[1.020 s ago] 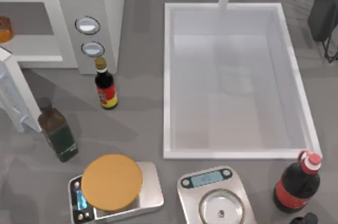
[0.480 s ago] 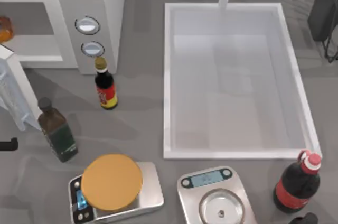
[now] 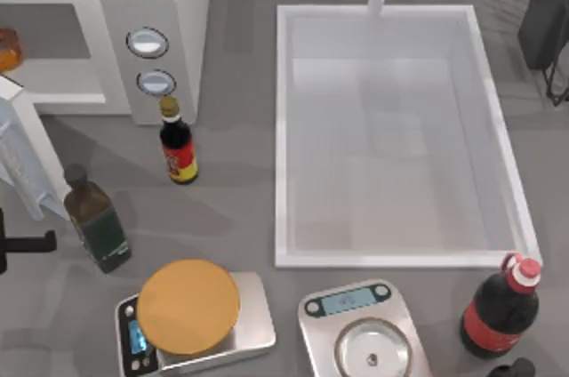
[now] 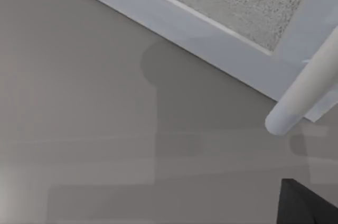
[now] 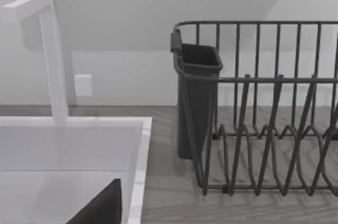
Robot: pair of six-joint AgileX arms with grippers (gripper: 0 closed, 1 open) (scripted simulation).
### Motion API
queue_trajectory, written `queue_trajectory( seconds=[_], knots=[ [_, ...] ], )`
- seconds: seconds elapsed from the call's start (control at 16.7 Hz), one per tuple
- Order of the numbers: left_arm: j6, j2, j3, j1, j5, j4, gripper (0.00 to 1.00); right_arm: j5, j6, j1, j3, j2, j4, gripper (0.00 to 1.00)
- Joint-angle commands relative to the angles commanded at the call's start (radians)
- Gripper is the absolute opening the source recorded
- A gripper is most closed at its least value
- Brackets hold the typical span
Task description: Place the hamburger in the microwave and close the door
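We note a grey counter (image 3: 231, 181) with white sink basin (image 3: 283, 137) and faucet (image 5: 50, 49), plain white wall (image 5: 158, 2), dark dish rack (image 5: 264, 129).

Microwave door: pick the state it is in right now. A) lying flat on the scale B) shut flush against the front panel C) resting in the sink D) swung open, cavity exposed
D: in the top view the door stands swung out from the microwave, leaving the cavity open with the hamburger inside at the picture's left edge.
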Motion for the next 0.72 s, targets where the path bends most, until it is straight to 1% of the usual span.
queue_trajectory(
  seconds=[0.18, 0.36, 0.54, 0.72],
  knots=[
    [0.000, 0.003, 0.001, 0.006, 0.001, 0.001, 0.00, 0.000, 0.000, 0.000, 0.000, 0.000, 0.000, 1.00],
    [-0.011, 0.037, 0.020, 0.047, -0.024, 0.013, 0.00, 0.000, 0.000, 0.000, 0.000, 0.000, 0.000, 1.00],
    [-0.030, 0.121, 0.078, 0.079, -0.043, 0.057, 0.00, 0.000, 0.000, 0.000, 0.000, 0.000, 0.000, 1.00],
    [-0.043, 0.235, 0.161, 0.074, -0.048, 0.115, 0.00, 0.000, 0.000, 0.000, 0.000, 0.000, 0.000, 1.00]
  ],
)
